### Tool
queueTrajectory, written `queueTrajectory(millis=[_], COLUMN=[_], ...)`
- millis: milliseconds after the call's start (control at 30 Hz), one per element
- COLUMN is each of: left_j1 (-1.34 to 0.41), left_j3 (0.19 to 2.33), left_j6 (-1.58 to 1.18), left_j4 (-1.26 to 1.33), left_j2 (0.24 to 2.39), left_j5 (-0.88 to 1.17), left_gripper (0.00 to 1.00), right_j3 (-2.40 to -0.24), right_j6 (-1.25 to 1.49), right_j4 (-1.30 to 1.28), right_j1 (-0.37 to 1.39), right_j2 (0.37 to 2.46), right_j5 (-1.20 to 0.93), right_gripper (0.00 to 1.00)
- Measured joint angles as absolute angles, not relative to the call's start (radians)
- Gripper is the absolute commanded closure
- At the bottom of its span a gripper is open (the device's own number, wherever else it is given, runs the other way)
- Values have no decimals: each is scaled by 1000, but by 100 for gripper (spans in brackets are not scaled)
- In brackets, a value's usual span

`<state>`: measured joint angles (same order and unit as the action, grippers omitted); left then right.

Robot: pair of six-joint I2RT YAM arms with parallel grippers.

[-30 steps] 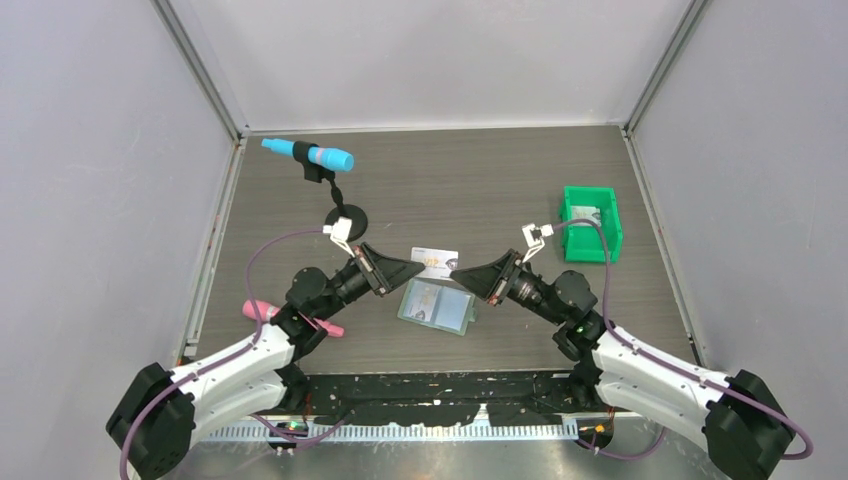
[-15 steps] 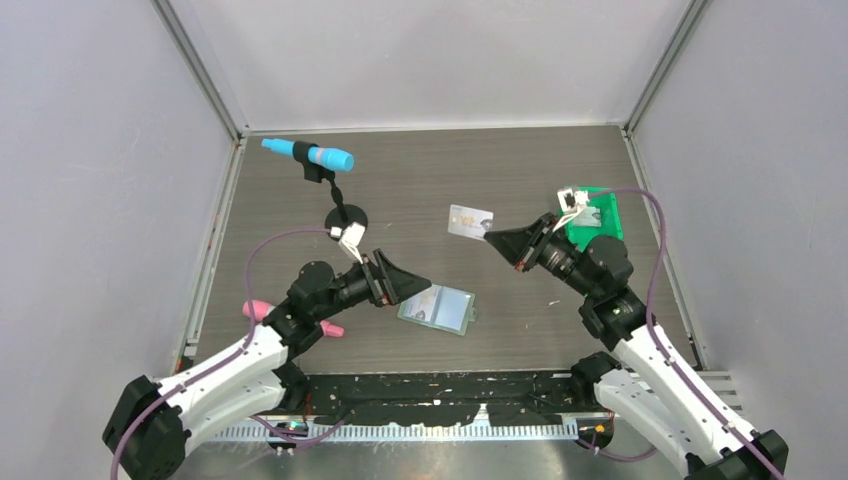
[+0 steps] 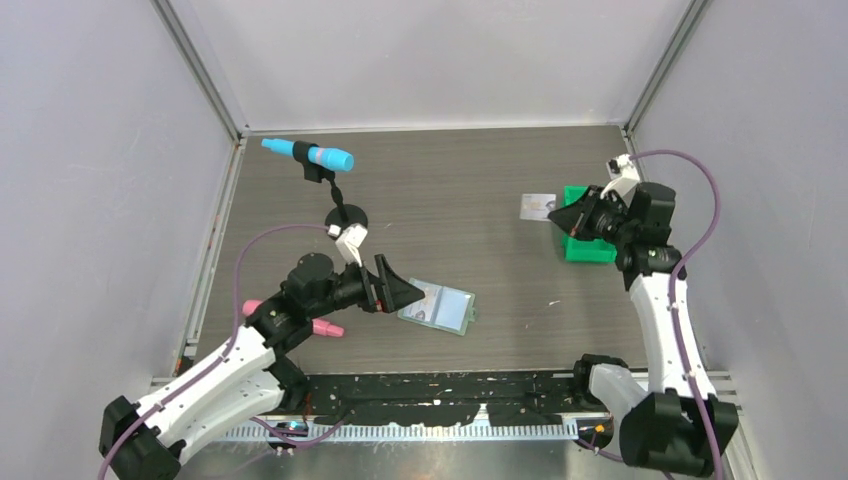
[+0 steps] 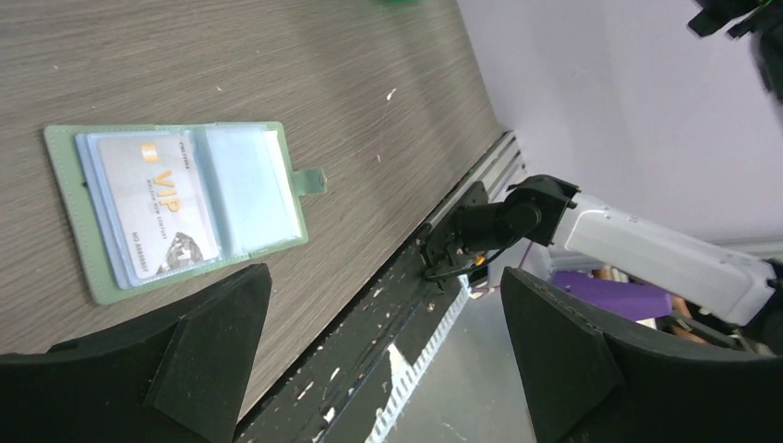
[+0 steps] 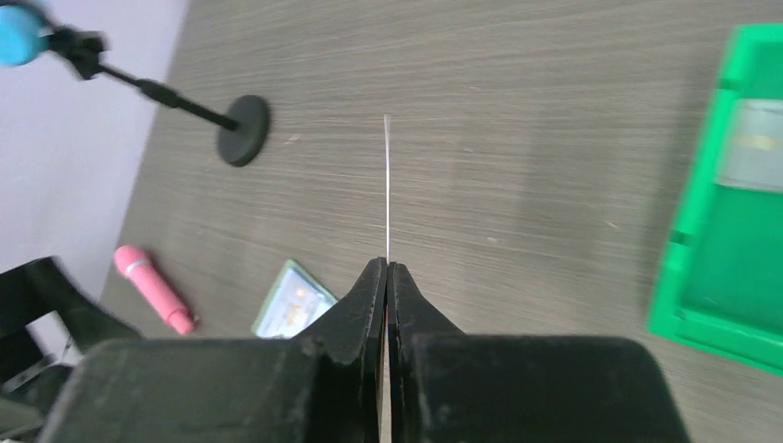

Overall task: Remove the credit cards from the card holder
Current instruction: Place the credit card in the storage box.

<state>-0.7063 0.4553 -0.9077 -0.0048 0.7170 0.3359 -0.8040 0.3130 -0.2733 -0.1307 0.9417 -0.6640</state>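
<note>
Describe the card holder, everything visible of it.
The card holder is a pale grey-green bifold lying open and flat on the wood-grain table. Two bluish see-through pockets face up; one holds a card printed VIP, the other's contents are unclear. A small tab juts from one edge. The left gripper, jaws open, hovers close by; contact is unclear.

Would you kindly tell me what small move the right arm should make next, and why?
Probably carry the thin pale grey-white card, pinched in the shut right claw, slightly rightward until it hangs over the bright green plastic bin, then release. The card is beside the bin's rim, not yet above it, and another card already lies inside.
</note>
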Motion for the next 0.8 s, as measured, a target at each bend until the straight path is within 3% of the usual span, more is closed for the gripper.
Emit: queueTrajectory(millis=[400, 800], left_j1=[-706, -706], left_j3=[707, 720], left_j6=[-669, -565], left_j4=[-408, -489], left_j2=[776, 867], left_j5=[286, 215], left_gripper=[0, 0], right_j3=[-1029, -1097], right_j6=[65, -6], right_j4=[-556, -613], right_j1=[-327, -388], right_j2=[1196, 1351], right_j5=[-562, -401], right_gripper=[95, 95])
